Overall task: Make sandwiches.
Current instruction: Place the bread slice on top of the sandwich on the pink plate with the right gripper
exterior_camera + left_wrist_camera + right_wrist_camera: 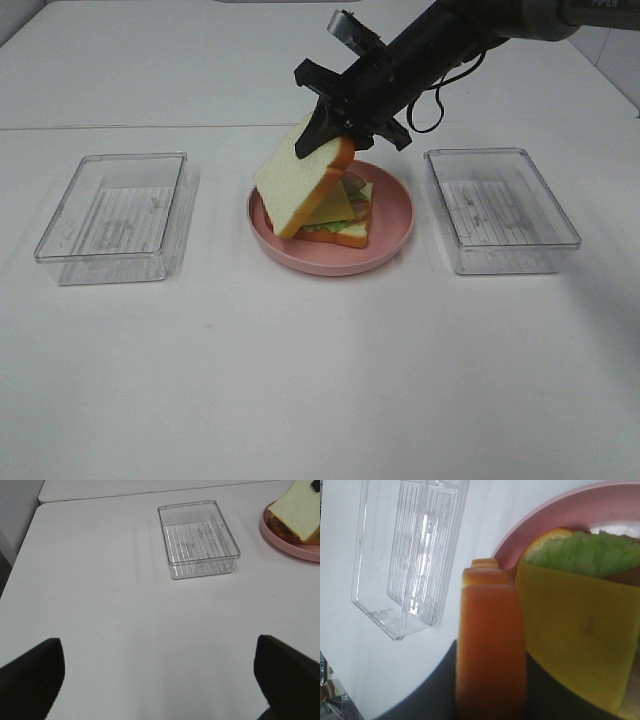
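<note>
top bread slice (300, 185): tilted steeply, lower edge down on the stack, upper crust edge up between the right fingers
right fingers (335, 135): narrowed on the slice's orange crust, holding it; right wrist view shows crust (490, 650) close up
sandwich stack (345, 222): on pink plate (392, 245), mid bench; bottom bread, green lettuce (585, 555), yellow cheese (575, 650) visible, some brown-pink filling
left fingers (160, 680): spread wide, hold nothing, over bare bench (100, 620), well apart from plate
left tray (115, 215): clear, nothing in it, left of plate
right tray (500, 208): clear, nothing in it, right of plate
room: wide open bench in front of plate and trays; gaps between plate and each tray
</note>
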Robot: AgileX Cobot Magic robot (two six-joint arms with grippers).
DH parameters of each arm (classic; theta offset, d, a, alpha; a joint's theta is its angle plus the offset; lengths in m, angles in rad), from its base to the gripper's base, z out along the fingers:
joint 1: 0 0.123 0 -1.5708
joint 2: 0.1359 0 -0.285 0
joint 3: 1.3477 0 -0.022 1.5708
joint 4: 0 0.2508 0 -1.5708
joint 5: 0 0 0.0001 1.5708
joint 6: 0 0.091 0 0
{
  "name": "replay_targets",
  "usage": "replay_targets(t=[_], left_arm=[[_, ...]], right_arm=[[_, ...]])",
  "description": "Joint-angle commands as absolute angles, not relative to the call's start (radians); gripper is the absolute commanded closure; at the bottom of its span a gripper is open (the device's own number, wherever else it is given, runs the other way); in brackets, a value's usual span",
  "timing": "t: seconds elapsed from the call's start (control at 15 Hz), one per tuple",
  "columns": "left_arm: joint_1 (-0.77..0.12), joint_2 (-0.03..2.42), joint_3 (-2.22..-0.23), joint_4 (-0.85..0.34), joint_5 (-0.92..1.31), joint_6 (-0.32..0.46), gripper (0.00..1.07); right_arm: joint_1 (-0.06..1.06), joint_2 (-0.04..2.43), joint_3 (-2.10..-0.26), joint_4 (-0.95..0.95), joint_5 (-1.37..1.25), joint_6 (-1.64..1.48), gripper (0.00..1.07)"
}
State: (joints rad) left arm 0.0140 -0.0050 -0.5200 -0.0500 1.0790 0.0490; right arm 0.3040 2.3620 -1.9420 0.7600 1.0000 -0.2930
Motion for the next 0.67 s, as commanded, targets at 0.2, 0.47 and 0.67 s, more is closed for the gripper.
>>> replay_targets(t=[0.2,0.47,0.67], left_arm=[[0.014,-0.019,-0.518,-0.054,1.075,0.044,0.12],[0.014,-0.019,-0.518,-0.054,1.075,0.044,0.12],[0.014,-0.019,-0.518,-0.054,1.075,0.044,0.12]], right_arm=[[0.302,2.390,-1.944,0.725,0.962,-0.310,1.07],[0.302,2.395,-1.944,0.544,0.933,-0.231,0.90],[0.302,2.395,-1.944,0.526,0.936,-0.236,0.40]])
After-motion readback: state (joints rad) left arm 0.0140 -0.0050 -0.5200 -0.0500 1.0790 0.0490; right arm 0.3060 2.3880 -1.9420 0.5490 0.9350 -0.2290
